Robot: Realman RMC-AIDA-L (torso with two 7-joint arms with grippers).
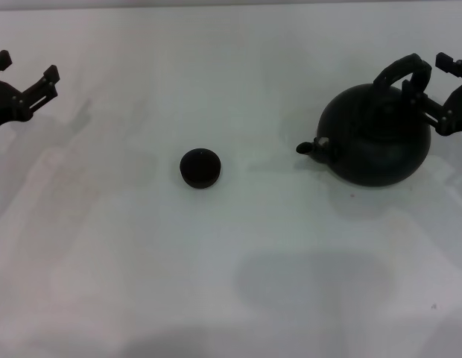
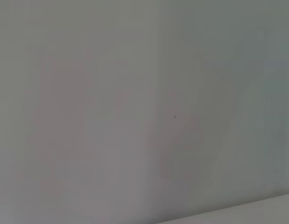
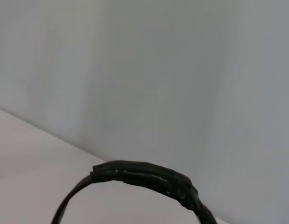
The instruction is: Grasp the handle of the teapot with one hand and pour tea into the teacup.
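Upright, the teapot (image 1: 374,134) stands well apart from the teacup (image 1: 200,168).

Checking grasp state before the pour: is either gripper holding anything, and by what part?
Nothing held. The right gripper sits open beside the teapot's handle, not closed on it. The left gripper is open and off to the side.

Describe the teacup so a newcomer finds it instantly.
On the white table, look left of the large round black matte teapot, where its spout aims. The small squat dark round teacup stands alone, handleless and far smaller than the pot.
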